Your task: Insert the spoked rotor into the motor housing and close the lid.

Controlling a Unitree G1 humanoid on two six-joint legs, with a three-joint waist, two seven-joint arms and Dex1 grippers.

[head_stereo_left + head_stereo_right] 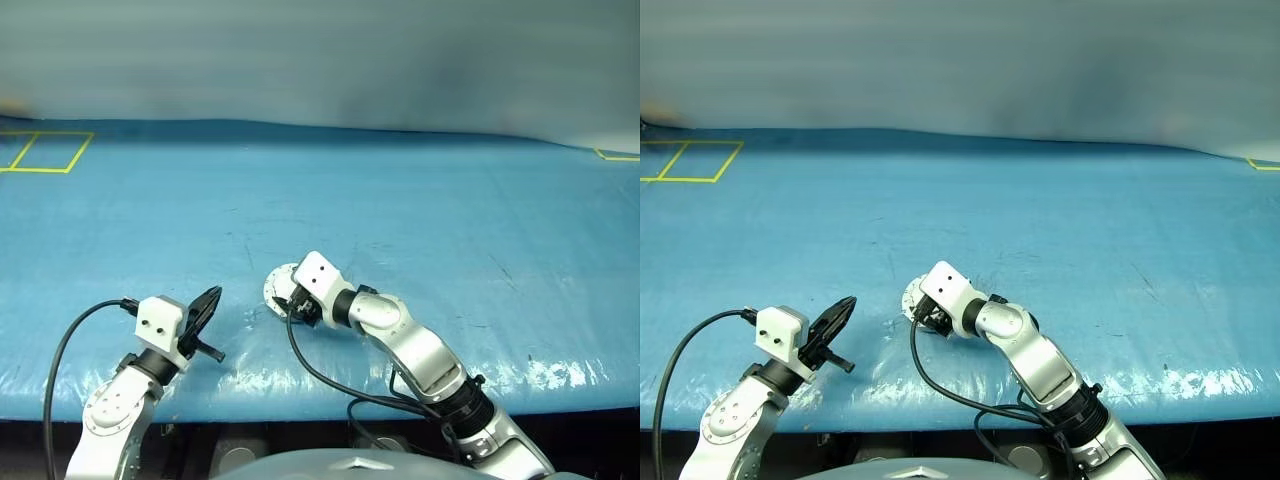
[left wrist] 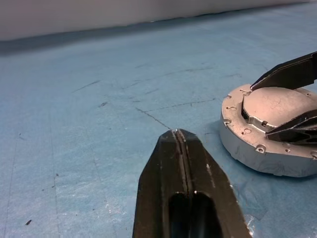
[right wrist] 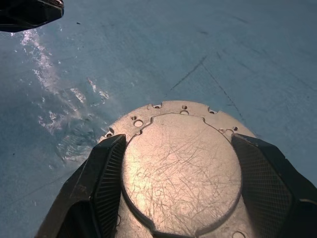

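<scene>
The right tool (image 3: 176, 171) straddles the raised round centre of the lid (image 3: 181, 163), one black finger on each side and seemingly touching it, so it reads as grasping the lid, which lies shut on the motor housing (image 2: 257, 153). The left tool (image 2: 179, 144) is clenched on nothing, its two fingers pressed flat together, hanging just above the surface (image 1: 400, 200) near its front edge, to the left of the housing and apart from it. The housing sits near the front edge, about midway along it; the spoked rotor is presumably shut inside. The closing step looks all but finished, so doing it well probably means pressing evenly on the raised centre, checking the lid sits flush all round the rim, then freeing it without dragging the housing sideways. No brand, label or writing can be read anywhere.
</scene>
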